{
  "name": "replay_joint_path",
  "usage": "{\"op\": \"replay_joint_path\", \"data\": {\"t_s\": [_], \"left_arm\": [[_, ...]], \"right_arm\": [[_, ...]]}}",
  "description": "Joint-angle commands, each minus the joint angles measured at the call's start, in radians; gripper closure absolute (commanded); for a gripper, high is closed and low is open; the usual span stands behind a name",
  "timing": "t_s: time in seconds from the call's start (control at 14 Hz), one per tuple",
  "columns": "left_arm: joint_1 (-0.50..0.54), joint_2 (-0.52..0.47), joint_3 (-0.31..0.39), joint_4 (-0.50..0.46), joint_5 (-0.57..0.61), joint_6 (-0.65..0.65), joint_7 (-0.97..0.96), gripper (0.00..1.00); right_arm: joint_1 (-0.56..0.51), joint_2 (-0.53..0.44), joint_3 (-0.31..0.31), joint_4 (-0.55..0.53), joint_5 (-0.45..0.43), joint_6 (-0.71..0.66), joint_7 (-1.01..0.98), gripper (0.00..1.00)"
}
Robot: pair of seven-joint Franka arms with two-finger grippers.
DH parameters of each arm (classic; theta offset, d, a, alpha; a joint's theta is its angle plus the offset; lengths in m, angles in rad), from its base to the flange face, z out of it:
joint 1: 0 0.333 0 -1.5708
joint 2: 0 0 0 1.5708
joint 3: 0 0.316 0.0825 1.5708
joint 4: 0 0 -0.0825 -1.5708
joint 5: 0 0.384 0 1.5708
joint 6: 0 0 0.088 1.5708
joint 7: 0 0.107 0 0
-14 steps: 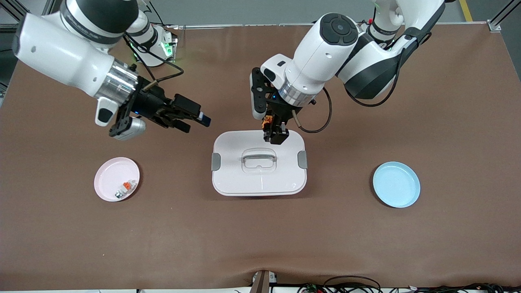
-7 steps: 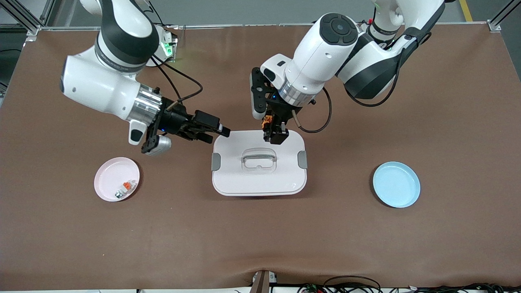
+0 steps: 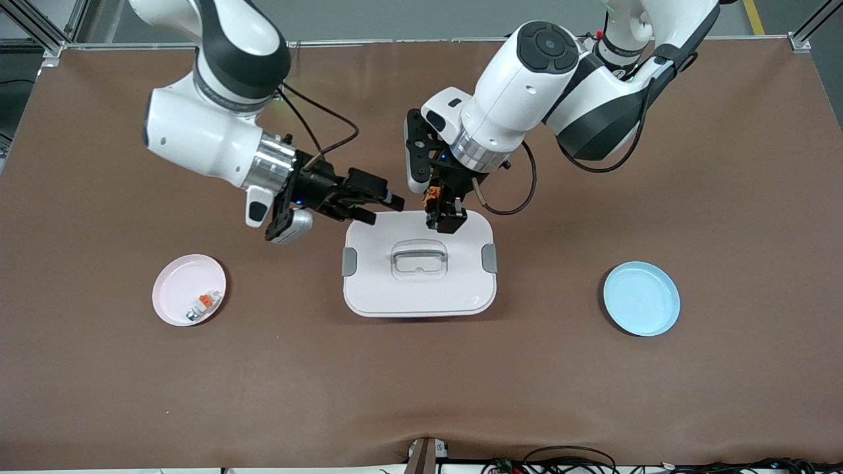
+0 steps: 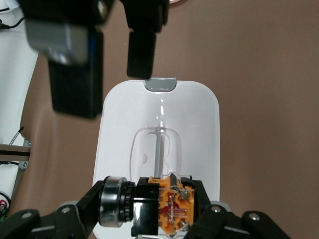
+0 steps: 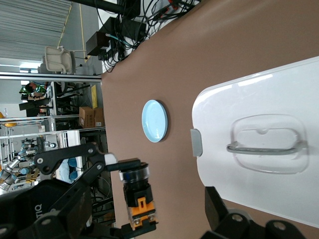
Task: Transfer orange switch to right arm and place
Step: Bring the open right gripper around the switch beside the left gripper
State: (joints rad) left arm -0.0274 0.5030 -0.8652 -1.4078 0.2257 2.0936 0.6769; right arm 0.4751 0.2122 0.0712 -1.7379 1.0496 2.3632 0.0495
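Since the earlier frames your right gripper (image 3: 385,205) has swung in from over bare table toward the middle; it now hangs over the edge of the white lidded box (image 3: 461,289) at the right arm's end, fingers spread wide with nothing between them. The left gripper (image 3: 442,214) has not shifted: it hovers over the box's edge toward the robots, clamped on the orange switch (image 3: 431,195).

The front view gives you only a fleck of orange at the left gripper. The left wrist view shows the orange switch (image 4: 149,206) properly: black body, metal ring, orange end. The right wrist view catches it from the side (image 5: 138,199).

Around them: a pink plate (image 3: 172,289) holding a small white piece with orange tab (image 3: 203,304), and a blue plate (image 3: 641,298) toward the left arm's end.
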Motion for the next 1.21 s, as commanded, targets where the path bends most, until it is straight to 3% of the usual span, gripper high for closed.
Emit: {"op": "replay_joint_path", "data": {"t_s": [0.0,0.93,1.14], "left_arm": [[0.000,0.009,-0.009,0.012,0.004,0.002,-0.007,1.00],[-0.002,0.009,-0.009,0.012,0.006,0.002,-0.008,1.00],[-0.002,0.009,-0.009,0.012,0.006,0.002,-0.008,1.00]], "right_arm": [[0.022,-0.011,-0.007,-0.020,0.039,0.013,-0.036,0.00],[0.074,0.026,-0.005,-0.014,0.047,0.027,-0.033,0.00],[0.099,0.042,-0.007,0.001,0.135,0.059,-0.069,0.00]]}}
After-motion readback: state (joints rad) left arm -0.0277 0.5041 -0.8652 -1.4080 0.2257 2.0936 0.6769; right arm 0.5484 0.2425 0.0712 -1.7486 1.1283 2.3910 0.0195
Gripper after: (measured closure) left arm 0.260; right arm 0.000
